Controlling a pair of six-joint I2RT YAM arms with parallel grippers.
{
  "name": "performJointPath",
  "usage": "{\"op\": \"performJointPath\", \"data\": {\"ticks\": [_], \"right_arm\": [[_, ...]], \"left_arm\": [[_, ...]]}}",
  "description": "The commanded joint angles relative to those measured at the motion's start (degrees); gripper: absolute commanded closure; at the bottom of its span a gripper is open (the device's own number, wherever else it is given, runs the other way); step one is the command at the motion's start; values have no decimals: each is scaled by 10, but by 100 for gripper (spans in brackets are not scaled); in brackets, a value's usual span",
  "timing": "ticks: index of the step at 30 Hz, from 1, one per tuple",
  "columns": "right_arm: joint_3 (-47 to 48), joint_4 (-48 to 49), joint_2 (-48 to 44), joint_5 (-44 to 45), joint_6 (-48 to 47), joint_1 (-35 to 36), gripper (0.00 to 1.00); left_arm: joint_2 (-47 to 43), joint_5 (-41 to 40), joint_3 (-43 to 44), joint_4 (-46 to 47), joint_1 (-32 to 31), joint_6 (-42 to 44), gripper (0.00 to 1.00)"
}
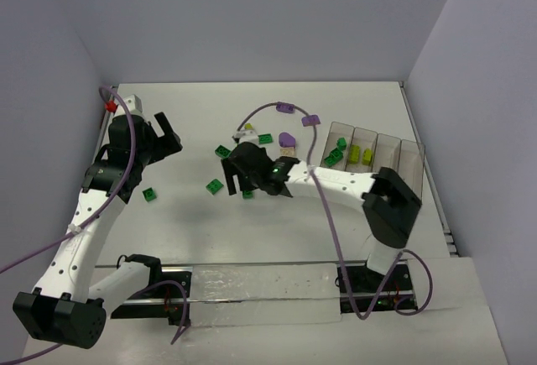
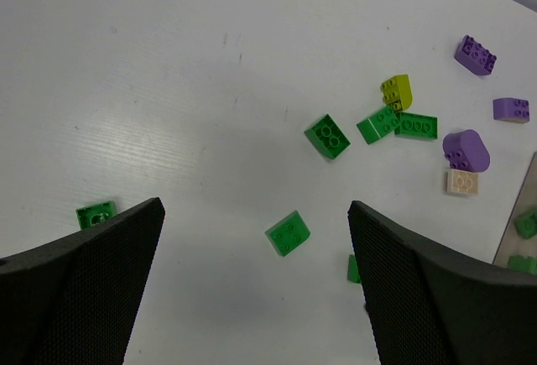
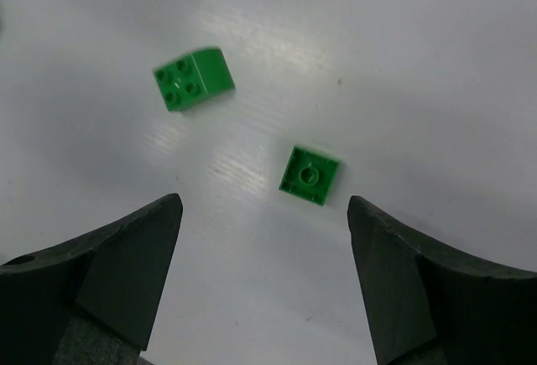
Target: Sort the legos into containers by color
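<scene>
You count loose on the table [image 1: 352, 105]: six green bricks [image 2: 327, 137], three purple bricks [image 2: 466, 148], one yellow-green brick [image 2: 398, 91], one tan brick [image 2: 461, 182]. Four bins [image 1: 411, 159], holding two more green, two more yellow-green.

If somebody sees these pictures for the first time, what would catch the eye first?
The right gripper draws the eye first: it hangs open over a green brick lying mid-table. Beyond it, loose green and purple bricks are scattered, and the bins on the right hold a few green and yellow-green ones.
</scene>
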Motion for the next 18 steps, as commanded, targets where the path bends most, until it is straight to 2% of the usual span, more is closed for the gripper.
{"op": "performJointPath", "data": {"ticks": [1,9,12,17,18], "right_arm": [[64,-56,92,13,16,18,12],[115,-95,181,37,36,17,11],[124,-96,193,39,39,17,18],[131,-91,195,45,40,13,48],[130,-91,193,50,43,12,59]], "left_arm": [[-13,-2,13,2,-4,0,1],[-17,-6,12,0,-3,-1,1],[-17,-5,10,1,-3,-2,1],[-16,-2,14,1,-3,-1,1],[-15,-2,15,0,-3,0,1]]}}
